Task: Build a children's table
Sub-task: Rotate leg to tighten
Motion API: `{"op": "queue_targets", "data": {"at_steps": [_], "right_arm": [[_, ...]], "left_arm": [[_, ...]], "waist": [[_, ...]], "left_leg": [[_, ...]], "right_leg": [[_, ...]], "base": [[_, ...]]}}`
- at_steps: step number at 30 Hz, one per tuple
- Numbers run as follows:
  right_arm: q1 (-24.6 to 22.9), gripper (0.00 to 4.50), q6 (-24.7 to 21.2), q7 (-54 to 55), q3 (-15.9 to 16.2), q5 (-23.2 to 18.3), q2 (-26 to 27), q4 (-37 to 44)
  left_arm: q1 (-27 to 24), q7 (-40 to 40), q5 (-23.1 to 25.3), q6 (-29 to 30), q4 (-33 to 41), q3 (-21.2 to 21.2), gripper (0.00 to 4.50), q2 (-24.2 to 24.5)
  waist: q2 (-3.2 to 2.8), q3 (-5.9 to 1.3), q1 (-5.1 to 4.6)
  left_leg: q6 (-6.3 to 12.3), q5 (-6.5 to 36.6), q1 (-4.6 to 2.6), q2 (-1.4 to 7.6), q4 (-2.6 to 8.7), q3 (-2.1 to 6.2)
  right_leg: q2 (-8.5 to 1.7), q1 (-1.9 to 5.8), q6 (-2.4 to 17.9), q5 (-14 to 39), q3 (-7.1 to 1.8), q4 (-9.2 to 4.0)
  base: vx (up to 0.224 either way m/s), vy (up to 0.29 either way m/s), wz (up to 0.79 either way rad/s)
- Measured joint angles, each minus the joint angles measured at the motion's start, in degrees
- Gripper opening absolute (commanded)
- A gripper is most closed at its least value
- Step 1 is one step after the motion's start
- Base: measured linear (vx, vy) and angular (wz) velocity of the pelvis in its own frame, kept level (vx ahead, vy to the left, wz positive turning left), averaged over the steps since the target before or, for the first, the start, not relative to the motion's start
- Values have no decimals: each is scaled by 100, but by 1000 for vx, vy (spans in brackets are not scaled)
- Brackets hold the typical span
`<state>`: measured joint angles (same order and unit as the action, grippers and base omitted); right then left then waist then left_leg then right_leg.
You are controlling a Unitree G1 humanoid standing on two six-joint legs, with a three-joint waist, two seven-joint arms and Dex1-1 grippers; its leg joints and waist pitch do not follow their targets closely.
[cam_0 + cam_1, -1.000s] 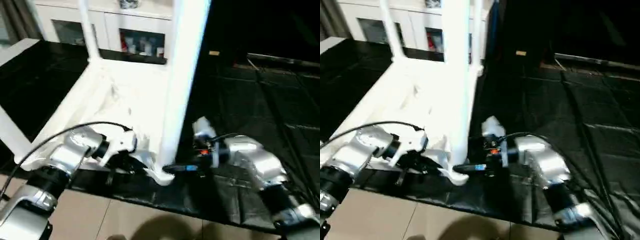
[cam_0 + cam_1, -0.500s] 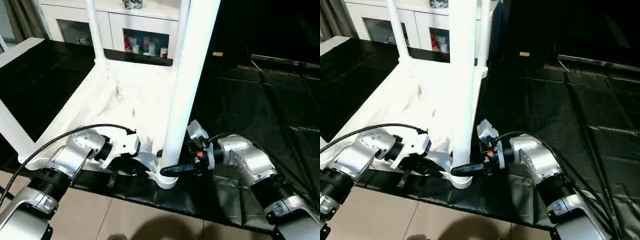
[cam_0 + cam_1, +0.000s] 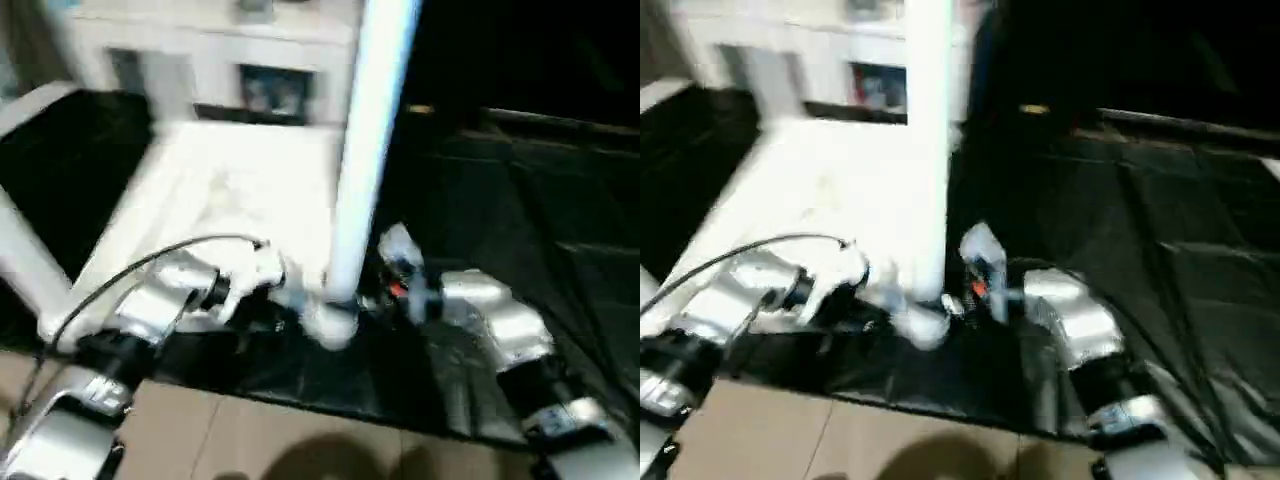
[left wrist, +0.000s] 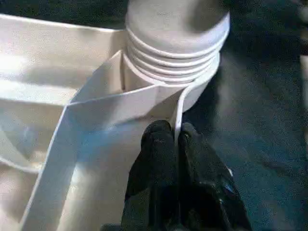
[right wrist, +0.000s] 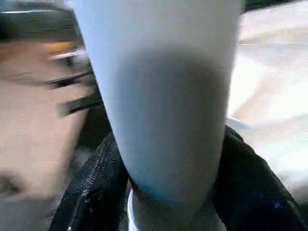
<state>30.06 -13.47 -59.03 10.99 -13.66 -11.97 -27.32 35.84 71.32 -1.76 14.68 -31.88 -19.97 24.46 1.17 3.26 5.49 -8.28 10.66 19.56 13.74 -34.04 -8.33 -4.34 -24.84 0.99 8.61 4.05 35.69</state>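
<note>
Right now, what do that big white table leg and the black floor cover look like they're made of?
The leg looks like smooth, slightly glossy white plastic: moulded screw ridges ring its base. The floor cover looks like thin black plastic sheeting, shiny and creased, though it could be coated fabric.

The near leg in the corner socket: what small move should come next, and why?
Probably turn the leg further in: threads show above the socket. The right gripper clasps its base; the left gripper pinches the top's rim.
</note>
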Motion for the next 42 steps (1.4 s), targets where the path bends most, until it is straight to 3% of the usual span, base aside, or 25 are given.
{"op": "queue_targets", "data": {"at_steps": [6, 8, 14, 15, 18, 26, 32, 35, 42], "right_arm": [[360, 202, -126, 2072, -371, 435, 686, -450], [439, 199, -137, 2520, -434, 489, 808, -561], [675, 199, -100, 3245, -641, 673, 1086, -915], [672, 253, -86, 3245, -648, 681, 1087, -928], [566, 277, 24, 3230, -704, 645, 1134, -866], [192, 360, 396, 2136, -640, 444, 808, -532], [12, 360, 426, 833, -453, 275, 161, -315], [12, 360, 489, 126, -362, 208, -147, -315], [57, 360, 431, -1164, -211, -41, -527, -314]], "left_arm": [[350, -1230, 168, 512, -501, 283, 0, -570], [417, -1537, 207, 595, -595, 329, 0, -722], [545, -2146, 338, 665, -786, 412, 0, -1013], [545, -2157, 350, 667, -789, 412, 0, -1026], [544, -2139, 366, 648, -785, 412, 0, -1038], [384, -1573, 332, 34, -712, 381, 0, -801], [288, -954, 305, -324, -647, 330, 0, -588], [218, -523, 256, -569, -638, 300, 0, -414], [55, 207, 148, -793, -414, 194, 0, -173]], "waist": [[-10, -7, -213], [-31, -14, -231], [-38, -14, -261], [-39, -13, -259], [-43, -13, -248], [-93, -17, -196], [-97, -20, -56], [-97, -20, -30], [-83, -13, 83]], "left_leg": [[0, 0, -5, 1, -1, 34], [2, 1, -3, 5, 2, 59], [10, 6, -30, 1, 5, 53], [13, 7, -48, 1, 8, 51], [15, 9, -58, 1, 24, 48], [11, 8, -67, 6, 95, 40], [10, 7, -58, 11, 119, 32], [10, 7, -57, 11, 116, 19], [11, 7, -49, 11, 105, 2]], "right_leg": [[-15, -1, 0, 0, 93, -101], [-25, 21, 0, 0, 154, -174], [-29, 66, 26, -16, 159, -248], [-29, 83, 33, -22, 159, -254], [-29, 92, 37, -26, 158, -253], [-25, 76, 48, -160, 159, -247], [-19, 60, 48, -160, 156, -249], [-23, 57, 48, -160, 150, -249], [-39, 55, 45, -158, 150, -249]], "base": [[0, 0, 0], [0, 0, 0], [0, 0, 0], [0, 0, 0], [0, 0, 0], [0, 0, 0], [0, 0, 0], [0, 0, 0], [0, 0, 0]]}}
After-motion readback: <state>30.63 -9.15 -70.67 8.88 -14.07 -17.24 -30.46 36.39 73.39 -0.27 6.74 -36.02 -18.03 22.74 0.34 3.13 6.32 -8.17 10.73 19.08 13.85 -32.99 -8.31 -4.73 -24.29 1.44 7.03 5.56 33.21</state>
